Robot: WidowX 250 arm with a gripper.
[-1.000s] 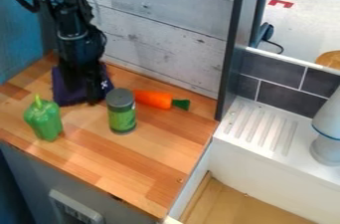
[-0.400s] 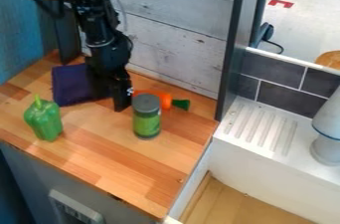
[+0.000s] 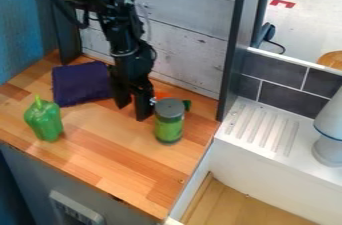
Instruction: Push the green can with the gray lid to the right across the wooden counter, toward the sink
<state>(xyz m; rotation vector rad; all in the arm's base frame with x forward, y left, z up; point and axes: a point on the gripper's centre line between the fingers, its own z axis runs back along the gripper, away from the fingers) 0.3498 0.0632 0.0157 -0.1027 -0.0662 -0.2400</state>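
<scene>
With fingers apart and the green can (image 3: 169,128) at its three o'clock, the hand (image 3: 133,112) should push low and gently to avoid tipping it.

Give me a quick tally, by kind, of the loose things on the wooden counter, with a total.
Glossy green bell pepper: 1
Cylindrical can with green label and grey lid: 1
Flat purple cloth: 1
Orange carrot with green top, mostly hidden: 1
Total: 4

Claw (image 3: 132,113) and can (image 3: 169,125) partly hide the carrot (image 3: 162,94); the right edge crops 1 vessel (image 3: 330,126).
</scene>
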